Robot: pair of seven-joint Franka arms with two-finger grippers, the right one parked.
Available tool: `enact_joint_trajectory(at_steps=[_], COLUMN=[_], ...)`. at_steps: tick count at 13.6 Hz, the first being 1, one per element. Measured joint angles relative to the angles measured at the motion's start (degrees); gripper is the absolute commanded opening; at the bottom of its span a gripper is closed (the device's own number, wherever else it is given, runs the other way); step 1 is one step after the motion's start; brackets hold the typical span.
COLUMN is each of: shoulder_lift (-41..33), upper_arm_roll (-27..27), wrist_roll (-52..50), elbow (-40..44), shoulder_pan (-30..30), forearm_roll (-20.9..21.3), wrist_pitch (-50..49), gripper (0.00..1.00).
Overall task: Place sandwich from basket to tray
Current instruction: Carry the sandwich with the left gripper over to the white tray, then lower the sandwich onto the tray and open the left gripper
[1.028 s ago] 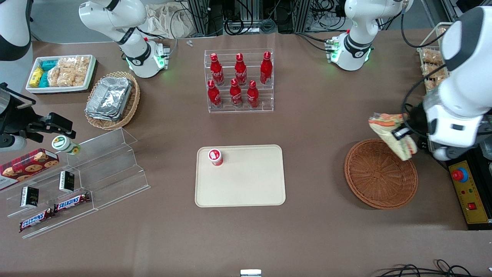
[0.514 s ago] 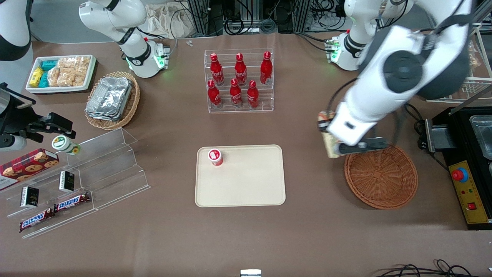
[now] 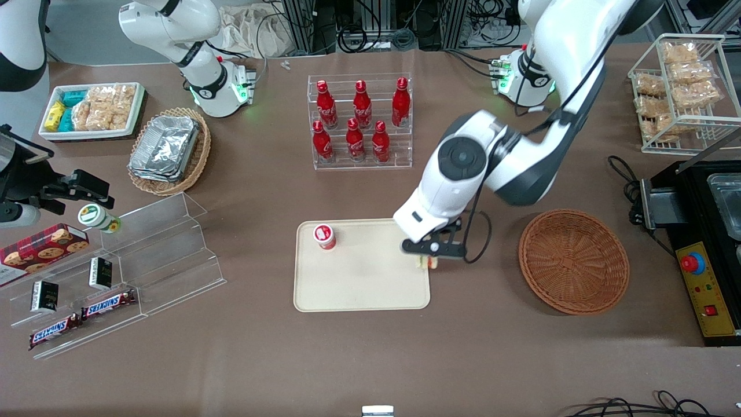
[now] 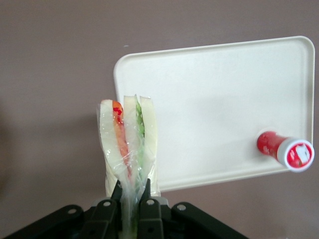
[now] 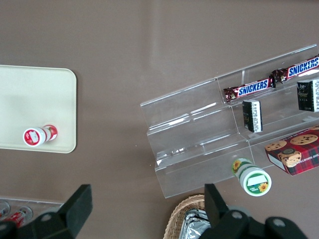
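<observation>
Basket (image 3: 573,262) sat empty, toward the working arm's end of the table — pick-up judged done. Gripper (image 4: 130,196) hung over the tray's (image 3: 359,289) edge nearest the basket, fingers (image 4: 117,193) pinched tight on the clear wrap at one end of the sandwich (image 4: 128,144). Sandwich was carried off the surface, its orange and green layers edge-on in the wrist view; in the front view only a sliver (image 3: 427,262) showed beneath the hand. It hung partly over the tray's rim, partly over bare table. A small red bottle with a white cap (image 3: 325,236) lay on the tray, well apart. Left to do, by my reading — shift inward over the tray, lower, let go.
</observation>
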Motion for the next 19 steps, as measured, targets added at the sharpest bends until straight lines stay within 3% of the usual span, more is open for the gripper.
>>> enact_joint_trajectory(at_steps=[6,7,8,9,10,14,19], shoulder_lift=[10.1,11.1,11.9,12.5,12.8,12.6,3.6], upper_arm_roll=[0.0,0.0,0.0,0.0,0.0,0.0,-0.1], wrist_roll=[0.5,0.5,0.5,0.5,0.5,-1.3,-0.7], elbow=[0.1,0.1,0.1,0.1,0.1,1.3,4.3], shoulder_pan=[-0.6,-0.7,-0.8,-0.8,-0.8,-0.8,0.2], forearm_roll=[3.4,3.7,3.8,3.8,3.8,3.8,3.5], wrist_pitch=[9.8,10.4,10.9,11.3,11.5,9.6,-8.3], gripper=[0.00,0.06,0.36,0.83,0.99,0.99,0.99])
